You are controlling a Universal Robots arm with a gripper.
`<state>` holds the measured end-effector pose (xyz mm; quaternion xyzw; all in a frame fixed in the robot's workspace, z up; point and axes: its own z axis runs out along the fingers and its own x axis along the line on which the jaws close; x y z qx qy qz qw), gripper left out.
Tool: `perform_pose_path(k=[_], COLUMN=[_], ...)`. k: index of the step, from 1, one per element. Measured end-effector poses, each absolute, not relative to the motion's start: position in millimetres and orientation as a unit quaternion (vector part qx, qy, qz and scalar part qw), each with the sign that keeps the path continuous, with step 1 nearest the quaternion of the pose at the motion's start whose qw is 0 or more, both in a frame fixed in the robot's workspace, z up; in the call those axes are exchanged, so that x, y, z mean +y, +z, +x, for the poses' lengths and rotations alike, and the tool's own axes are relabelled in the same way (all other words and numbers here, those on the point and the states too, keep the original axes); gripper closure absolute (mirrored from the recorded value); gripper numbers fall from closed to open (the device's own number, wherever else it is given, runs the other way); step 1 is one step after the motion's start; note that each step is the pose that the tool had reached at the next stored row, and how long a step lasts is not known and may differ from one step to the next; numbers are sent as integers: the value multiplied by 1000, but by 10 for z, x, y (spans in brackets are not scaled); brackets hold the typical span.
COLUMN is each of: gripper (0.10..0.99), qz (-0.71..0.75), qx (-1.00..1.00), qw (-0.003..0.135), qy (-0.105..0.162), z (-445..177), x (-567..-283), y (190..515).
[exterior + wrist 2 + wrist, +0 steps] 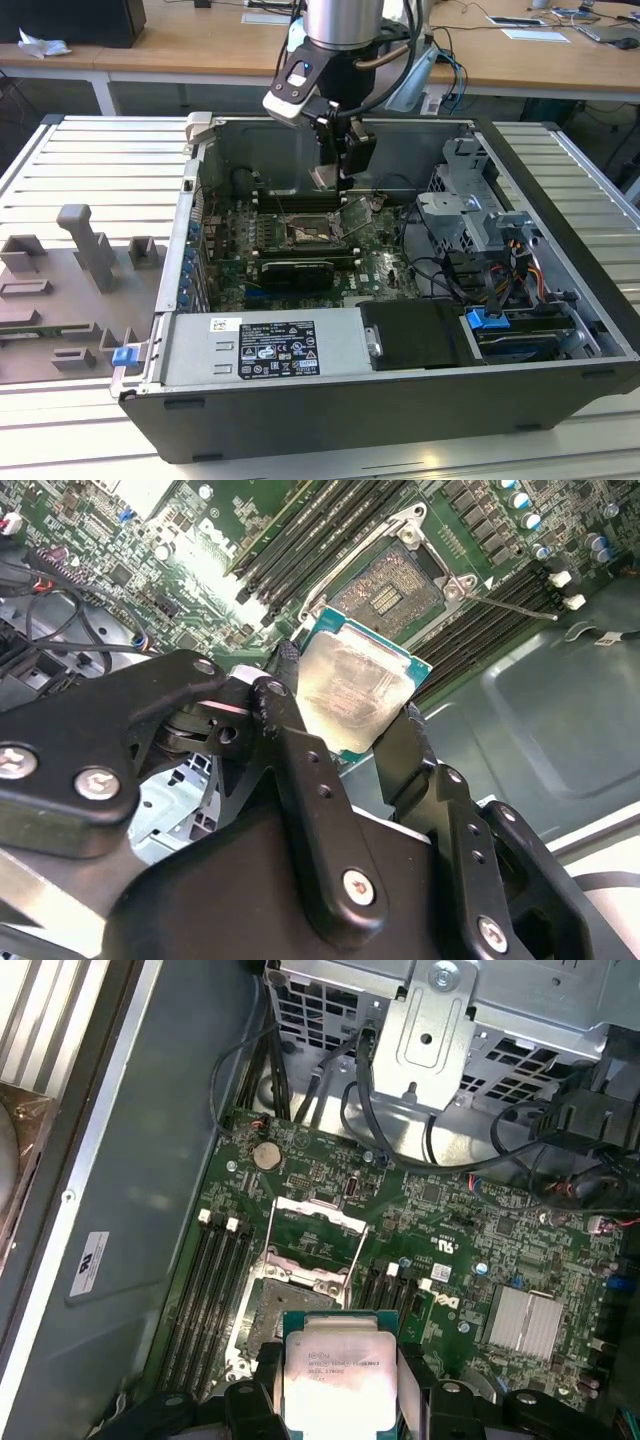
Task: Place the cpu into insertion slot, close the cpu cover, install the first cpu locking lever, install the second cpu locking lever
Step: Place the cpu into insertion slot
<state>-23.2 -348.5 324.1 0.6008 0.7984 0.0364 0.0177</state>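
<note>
The pincer (pixel 348 688) grips the cpu (pixel 354 702) by its edges.

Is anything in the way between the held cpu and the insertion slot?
Nothing visible. The gripper holds the cpu above the board, the cpu cover is swung open, and the insertion slot lies bare.

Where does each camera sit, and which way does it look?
Exterior view: off the arm, outside the open case, looking down into it; arm and gripper show.
First wrist view: on the wrist, looking past the gripper down at the board; gripper partly shows.
Second wrist view: on the wrist, behind the gripper, looking obliquely at the slot; gripper body shows.
Both wrist views share the held cpu and the slot.
</note>
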Motion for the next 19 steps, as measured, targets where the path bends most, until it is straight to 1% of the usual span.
perform_pose_path(k=[6,19], gripper=[545,545], qz=[642,665], qx=[765,746], qw=[20,22], qy=[35,34], z=[-235,-241], x=[-3485,-3483], y=[3214,3201])
